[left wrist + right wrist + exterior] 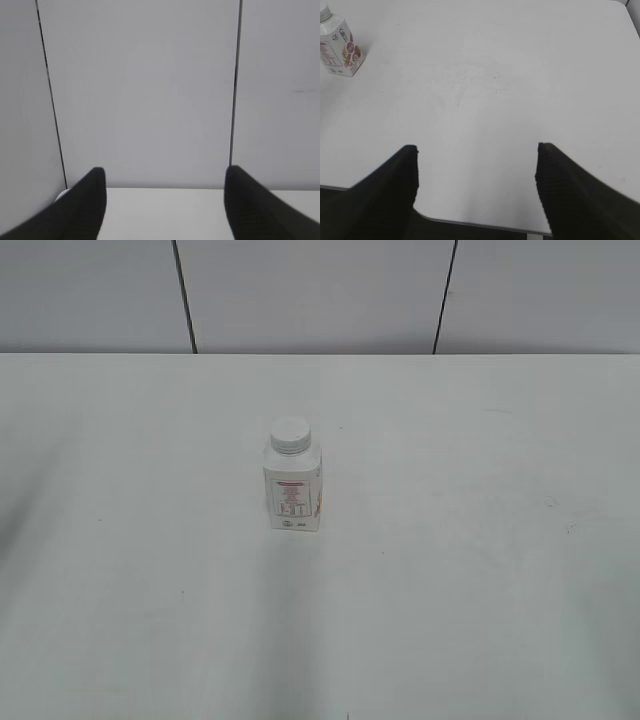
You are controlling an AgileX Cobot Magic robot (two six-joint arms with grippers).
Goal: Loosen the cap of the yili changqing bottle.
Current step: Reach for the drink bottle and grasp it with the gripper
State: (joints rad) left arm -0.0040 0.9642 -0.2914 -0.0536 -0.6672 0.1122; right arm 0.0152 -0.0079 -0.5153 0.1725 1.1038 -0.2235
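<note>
The yili changqing bottle (292,490) stands upright near the middle of the white table (480,560), with its white ribbed cap (290,435) screwed on top. It also shows in the right wrist view (340,47) at the far upper left, its cap (324,12) cut by the frame edge. My left gripper (165,172) is open and empty, facing the back wall above the table; the bottle is out of its view. My right gripper (477,147) is open and empty over the table's near edge, far from the bottle. Neither gripper shows in the exterior view.
A grey panelled wall (320,295) with dark vertical seams stands behind the table. The table's front edge with a rounded corner (470,222) shows below my right gripper. Faint smudges mark the table top (485,75).
</note>
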